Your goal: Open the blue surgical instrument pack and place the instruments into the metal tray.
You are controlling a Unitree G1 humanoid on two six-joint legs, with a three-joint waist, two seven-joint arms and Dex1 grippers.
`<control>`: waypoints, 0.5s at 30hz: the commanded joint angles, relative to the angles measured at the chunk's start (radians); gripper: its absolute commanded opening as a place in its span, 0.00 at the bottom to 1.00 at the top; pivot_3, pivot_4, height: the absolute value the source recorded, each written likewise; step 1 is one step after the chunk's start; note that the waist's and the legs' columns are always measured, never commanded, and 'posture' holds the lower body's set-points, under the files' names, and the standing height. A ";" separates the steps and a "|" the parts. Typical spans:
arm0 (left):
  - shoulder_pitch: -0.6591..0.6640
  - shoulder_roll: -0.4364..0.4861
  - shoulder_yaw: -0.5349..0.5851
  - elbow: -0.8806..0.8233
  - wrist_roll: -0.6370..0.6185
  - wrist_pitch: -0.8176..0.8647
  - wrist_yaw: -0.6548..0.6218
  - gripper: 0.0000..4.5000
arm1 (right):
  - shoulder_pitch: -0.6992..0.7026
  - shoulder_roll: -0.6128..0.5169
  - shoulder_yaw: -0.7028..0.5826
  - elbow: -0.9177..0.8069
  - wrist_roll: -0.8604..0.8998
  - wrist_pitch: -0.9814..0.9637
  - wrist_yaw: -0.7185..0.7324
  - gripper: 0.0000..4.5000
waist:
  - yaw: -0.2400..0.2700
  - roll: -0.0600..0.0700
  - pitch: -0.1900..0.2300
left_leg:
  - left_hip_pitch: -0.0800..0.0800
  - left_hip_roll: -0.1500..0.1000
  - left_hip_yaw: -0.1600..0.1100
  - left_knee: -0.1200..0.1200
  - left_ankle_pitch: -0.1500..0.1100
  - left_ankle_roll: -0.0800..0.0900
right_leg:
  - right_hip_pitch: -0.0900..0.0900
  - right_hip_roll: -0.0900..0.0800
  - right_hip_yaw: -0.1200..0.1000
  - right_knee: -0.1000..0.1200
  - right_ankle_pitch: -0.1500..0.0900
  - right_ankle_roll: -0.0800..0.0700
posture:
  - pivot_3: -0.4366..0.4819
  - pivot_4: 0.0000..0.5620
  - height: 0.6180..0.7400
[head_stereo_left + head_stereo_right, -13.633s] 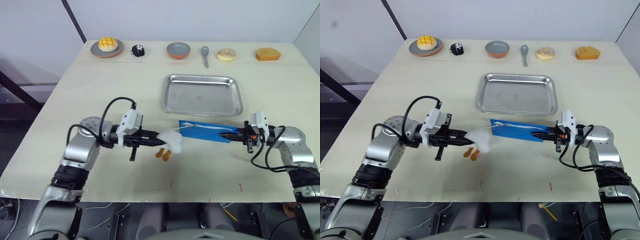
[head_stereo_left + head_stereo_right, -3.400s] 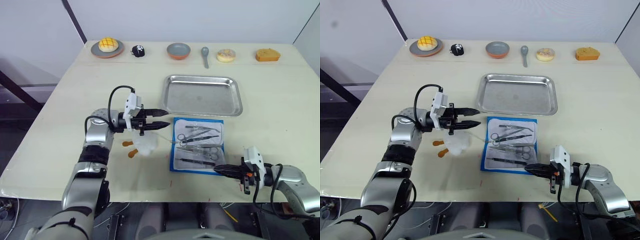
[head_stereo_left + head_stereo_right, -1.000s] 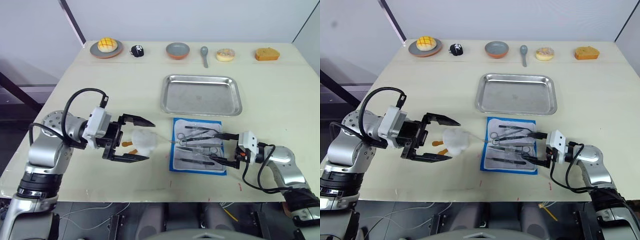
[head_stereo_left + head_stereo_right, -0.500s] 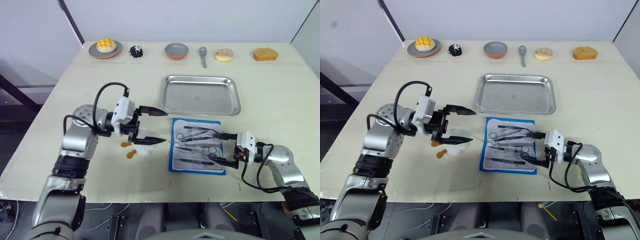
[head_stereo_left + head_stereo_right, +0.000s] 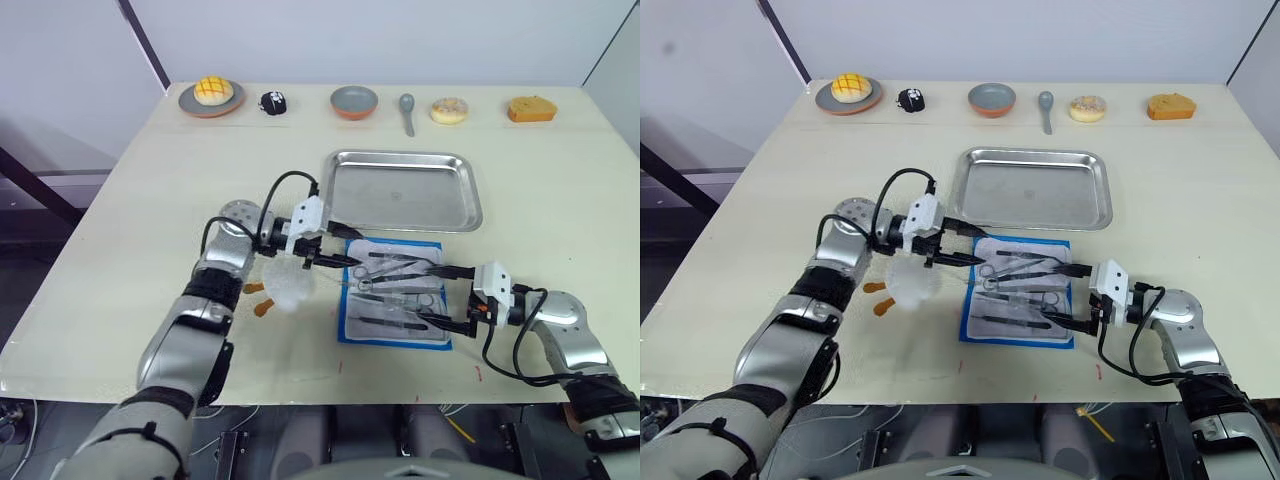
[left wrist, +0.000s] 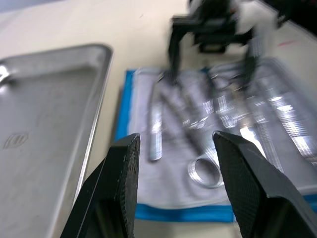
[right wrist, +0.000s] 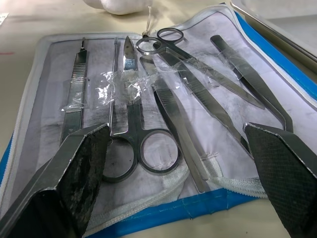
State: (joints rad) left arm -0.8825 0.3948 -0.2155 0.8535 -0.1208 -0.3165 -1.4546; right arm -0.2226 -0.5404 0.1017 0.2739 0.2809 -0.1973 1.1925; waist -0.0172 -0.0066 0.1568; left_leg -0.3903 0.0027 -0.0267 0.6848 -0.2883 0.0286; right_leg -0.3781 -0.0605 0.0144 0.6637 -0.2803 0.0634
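White plush toy (image 5: 285, 288) with orange parts lies left of centre on the tabletop (image 5: 120, 290), toward the near edge. Left gripper (image 5: 342, 250) reaches over the pack's left far corner, fingers spread, tips above the instruments' ring handles, not gripping anything.

Blue surgical instrument pack (image 5: 396, 290) lies open and flat, white inner side up with blue border, just nearer than the metal tray (image 5: 403, 190). Instruments (image 7: 163, 99) lie in the pack: ring-handled scissors, forceps, tweezers, a slim flat handle, some under clear film. Tray is empty, centre of the tabletop, its near rim just beside the pack's far edge.

Right gripper (image 5: 448, 296) sits at the pack's right edge, fingers spread wide, one near the far right corner, one near the near right corner, holding nothing.

Along the far edge: plate with yellow bun (image 5: 213, 94), small black item (image 5: 274, 101), grey bowl (image 5: 356, 101), grey spoon (image 5: 408, 111), doughnut (image 5: 450, 110), orange cake piece (image 5: 530, 108).
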 commanded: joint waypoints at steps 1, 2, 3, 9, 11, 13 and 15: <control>-0.060 -0.035 -0.007 0.118 0.051 -0.087 0.030 0.56 | 0.023 0.000 0.028 0.042 -0.049 0.015 -0.013 1.00 | 0.000 0.000 0.000 | 0.000 0.000 0.000 0.000 0.000 0.000 | 0.000 0.000 0.000 0.000 0.000 0.000 | 0.48 0.27 1.00; -0.074 -0.048 -0.008 0.148 0.062 -0.101 0.036 0.56 | 0.023 0.001 0.027 0.043 -0.049 0.015 -0.015 1.00 | 0.000 0.000 0.000 | 0.000 0.000 0.000 0.000 0.000 0.000 | 0.000 0.000 0.000 0.000 0.000 0.000 | 0.48 0.27 1.00; -0.086 -0.062 -0.010 0.175 0.072 -0.108 0.040 0.56 | 0.023 0.002 0.026 0.043 -0.048 0.014 -0.016 1.00 | 0.000 0.000 0.000 | 0.000 0.000 0.000 0.000 0.000 0.000 | 0.000 0.000 0.000 0.000 0.000 0.000 | 0.48 0.27 1.00; -0.129 -0.111 -0.002 0.280 0.118 -0.145 0.066 0.56 | 0.025 0.004 0.026 0.042 -0.048 0.016 -0.021 1.00 | -0.001 0.000 0.000 | 0.000 0.000 0.000 0.000 0.000 0.000 | 0.000 0.000 0.000 0.000 0.000 0.000 | 0.48 0.27 1.00; -0.134 -0.118 0.003 0.297 0.126 -0.151 0.063 0.56 | 0.027 0.005 0.028 0.041 -0.050 0.021 -0.022 1.00 | -0.001 0.000 0.000 | 0.000 0.000 0.000 0.000 0.000 0.000 | 0.000 0.000 0.000 0.000 0.000 0.000 | 0.48 0.27 1.00; -0.136 -0.121 0.001 0.310 0.136 -0.161 0.063 0.56 | 0.028 0.005 0.031 0.038 -0.051 0.031 -0.025 1.00 | -0.001 0.000 0.000 | 0.000 0.000 0.000 0.000 0.000 0.000 | 0.000 0.000 0.000 0.000 0.000 0.000 | 0.48 0.27 1.00; -0.135 -0.122 -0.001 0.319 0.147 -0.170 0.065 0.56 | 0.031 0.006 0.036 0.034 -0.054 0.052 -0.031 1.00 | -0.001 0.000 0.000 | 0.000 0.000 0.000 0.000 0.000 0.000 | 0.000 0.000 0.000 0.000 0.000 0.000 | 0.48 0.27 1.00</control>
State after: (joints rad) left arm -0.9999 0.2756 -0.2257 1.1668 0.0184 -0.4670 -1.3919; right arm -0.2216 -0.5340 0.1022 0.2715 0.2809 -0.1847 1.1860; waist -0.0185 -0.0069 0.1568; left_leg -0.3904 0.0027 -0.0270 0.6849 -0.2883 0.0286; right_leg -0.3782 -0.0605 0.0141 0.6638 -0.2803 0.0635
